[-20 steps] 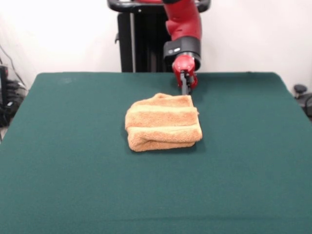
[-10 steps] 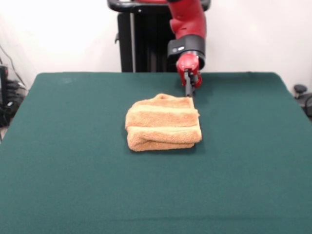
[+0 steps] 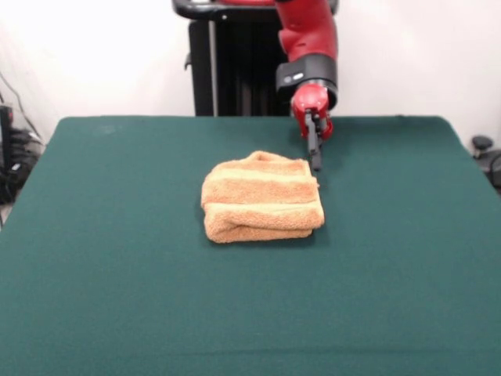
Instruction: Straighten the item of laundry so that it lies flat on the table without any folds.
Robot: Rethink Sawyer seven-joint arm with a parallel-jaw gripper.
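The item of laundry point(image 3: 262, 197) is an orange-tan terry towel lying near the middle of the table point(image 3: 117, 274), folded over itself into a thick bundle with layered ridges. My gripper point(image 3: 315, 163) hangs from the red arm and comes down at the towel's far right corner. It looks shut, its dark fingers forming one narrow bar. The tip sits just beside the corner's edge, and I cannot see any cloth held in it.
Dark green cloth covers the table on every side of the towel. Cables and dark gear point(image 3: 12, 157) sit off the table's left edge, and a dark object point(image 3: 485, 153) sits off its right edge.
The gripper has moved to the right, from behind the towel's far edge to its far right corner. The towel has barely shifted.
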